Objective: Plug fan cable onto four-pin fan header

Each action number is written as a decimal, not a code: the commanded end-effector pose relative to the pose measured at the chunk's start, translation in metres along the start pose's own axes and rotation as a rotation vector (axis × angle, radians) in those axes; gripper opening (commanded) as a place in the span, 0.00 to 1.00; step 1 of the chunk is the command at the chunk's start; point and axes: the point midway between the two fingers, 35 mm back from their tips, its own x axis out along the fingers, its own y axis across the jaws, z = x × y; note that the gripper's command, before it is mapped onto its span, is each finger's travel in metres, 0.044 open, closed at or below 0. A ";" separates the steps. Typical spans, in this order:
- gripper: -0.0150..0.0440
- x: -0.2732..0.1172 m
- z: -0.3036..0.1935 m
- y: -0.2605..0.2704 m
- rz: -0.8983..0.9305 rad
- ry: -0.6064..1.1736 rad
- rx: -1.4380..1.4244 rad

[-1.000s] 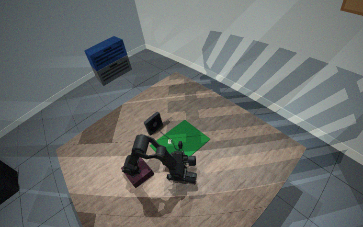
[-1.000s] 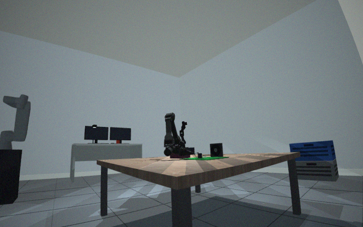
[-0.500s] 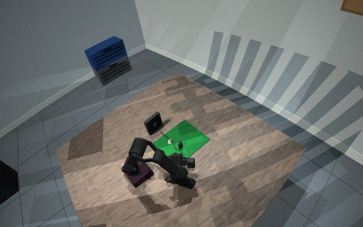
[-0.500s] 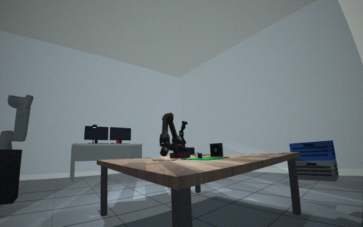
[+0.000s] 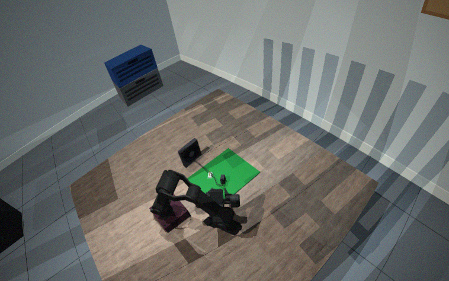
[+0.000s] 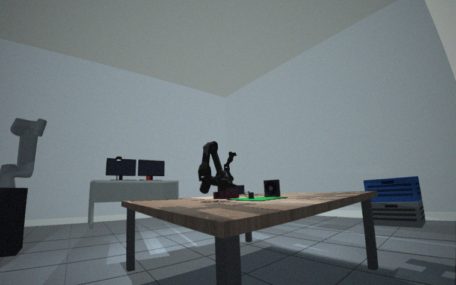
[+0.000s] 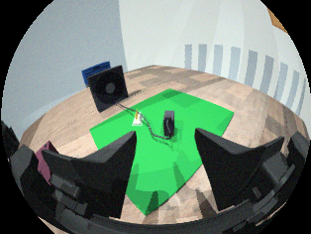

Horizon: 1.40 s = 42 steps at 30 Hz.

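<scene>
The green board (image 5: 243,171) (image 6: 265,199) (image 7: 213,111) lies on the table. The black plug (image 5: 223,179) (image 6: 251,195) (image 7: 168,121) stands upright on it. The fan's thin cable (image 7: 155,136) loops over the board to the plug. The small white header (image 5: 209,175) (image 7: 137,119) with yellow pins sits on the board, left of the plug in the wrist view, with the cable passing close by. The header's pins are bare; the plug is not on them. My gripper (image 7: 164,134) is open and empty, its fingertips back from the plug with a gap.
The black fan (image 5: 189,153) (image 6: 271,187) (image 7: 109,88) stands at the board's far left in the wrist view. The cable runs low from it across the board. My arm's purple base (image 5: 167,223) is on the wooden table (image 5: 289,143). Stacked crates (image 5: 134,69) stand beyond it.
</scene>
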 end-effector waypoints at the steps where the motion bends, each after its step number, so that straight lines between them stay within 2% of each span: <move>1: 0.89 0.006 0.003 0.004 0.080 0.083 0.024; 4: 1.00 0.010 0.003 0.007 0.129 0.147 0.044; 23: 1.00 0.022 0.009 0.017 0.282 0.609 0.127; 32: 1.00 0.022 0.018 0.014 0.253 0.833 0.140; 42: 1.00 0.020 0.033 0.008 0.142 1.058 0.132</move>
